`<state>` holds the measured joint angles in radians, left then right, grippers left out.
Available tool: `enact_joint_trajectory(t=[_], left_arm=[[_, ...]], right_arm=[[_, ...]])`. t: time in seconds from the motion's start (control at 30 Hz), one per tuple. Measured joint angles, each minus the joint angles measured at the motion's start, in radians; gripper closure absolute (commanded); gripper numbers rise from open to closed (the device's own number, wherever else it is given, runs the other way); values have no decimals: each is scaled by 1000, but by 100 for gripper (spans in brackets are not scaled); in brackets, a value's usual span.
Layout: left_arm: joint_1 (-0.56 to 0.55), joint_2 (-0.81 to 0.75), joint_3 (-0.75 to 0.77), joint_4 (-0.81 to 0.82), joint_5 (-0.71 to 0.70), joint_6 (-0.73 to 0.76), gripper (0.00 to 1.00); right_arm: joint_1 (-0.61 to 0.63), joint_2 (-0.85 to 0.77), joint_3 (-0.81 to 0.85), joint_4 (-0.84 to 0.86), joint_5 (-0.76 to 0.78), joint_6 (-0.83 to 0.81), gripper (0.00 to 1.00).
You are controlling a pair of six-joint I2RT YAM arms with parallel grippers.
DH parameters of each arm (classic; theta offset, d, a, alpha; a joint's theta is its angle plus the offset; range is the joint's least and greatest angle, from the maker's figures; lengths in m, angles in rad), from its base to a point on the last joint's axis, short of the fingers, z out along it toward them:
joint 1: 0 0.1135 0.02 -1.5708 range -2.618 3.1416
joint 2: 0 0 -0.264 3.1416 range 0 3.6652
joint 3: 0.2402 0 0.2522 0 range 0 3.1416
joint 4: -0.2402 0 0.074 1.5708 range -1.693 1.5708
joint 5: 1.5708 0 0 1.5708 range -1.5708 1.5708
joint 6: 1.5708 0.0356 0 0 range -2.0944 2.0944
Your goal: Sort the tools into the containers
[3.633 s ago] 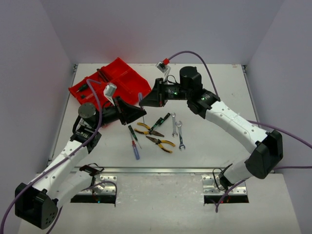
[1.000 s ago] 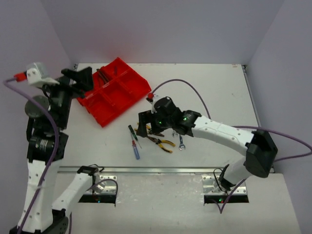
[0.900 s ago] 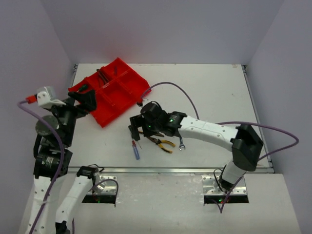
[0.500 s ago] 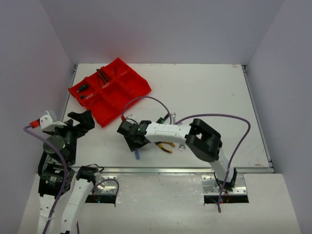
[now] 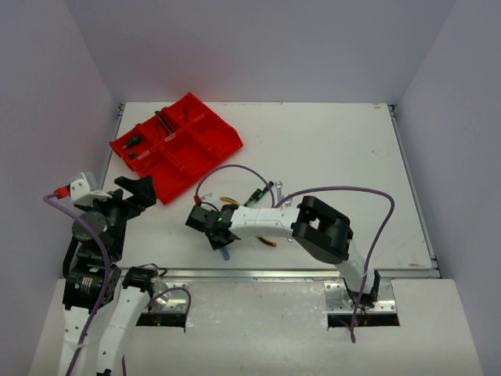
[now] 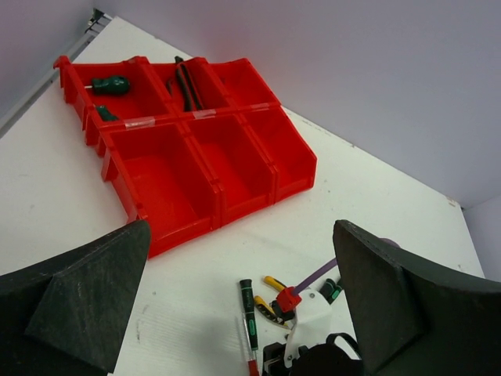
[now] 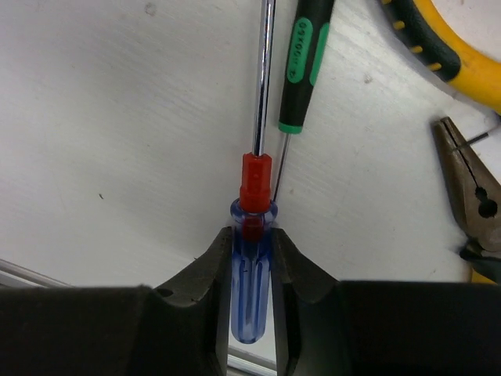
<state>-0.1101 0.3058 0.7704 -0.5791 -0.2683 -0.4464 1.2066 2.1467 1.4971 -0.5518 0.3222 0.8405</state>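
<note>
Tabletop, white and flat, carries the bright red plastic divided tray at its far left, apart from the loose tools near the front edge. The left tool hangs wide apart and empty near the tray, clear of the work. The right tool is clamped on the clear blue handle of a red-collared screwdriver lying flat, likely its thickest, surest hold.

1. Bright, even, diffuse light fills every view; the white table carries only faint, soft shadows.
2. The red tray looks strongly saturated, without glare.
3. In the left wrist view the dark fingers are slightly soft at the bottom corners.
4. The right wrist view is sharp; the blue screwdriver glints along its metal shaft.
</note>
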Motion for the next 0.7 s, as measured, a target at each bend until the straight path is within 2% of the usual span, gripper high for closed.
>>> enact_joint_trajectory(t=[0.23, 0.33, 0.7], left_arm=[[0, 11, 0, 7, 22, 2, 0], [0, 21, 0, 8, 30, 3, 0], [0, 129, 0, 20, 94, 13, 0]], right_arm=[[8, -106, -141, -2, 28, 9, 91], [8, -165, -188, -1, 38, 5, 99], [5, -505, -319, 69, 35, -105, 100]])
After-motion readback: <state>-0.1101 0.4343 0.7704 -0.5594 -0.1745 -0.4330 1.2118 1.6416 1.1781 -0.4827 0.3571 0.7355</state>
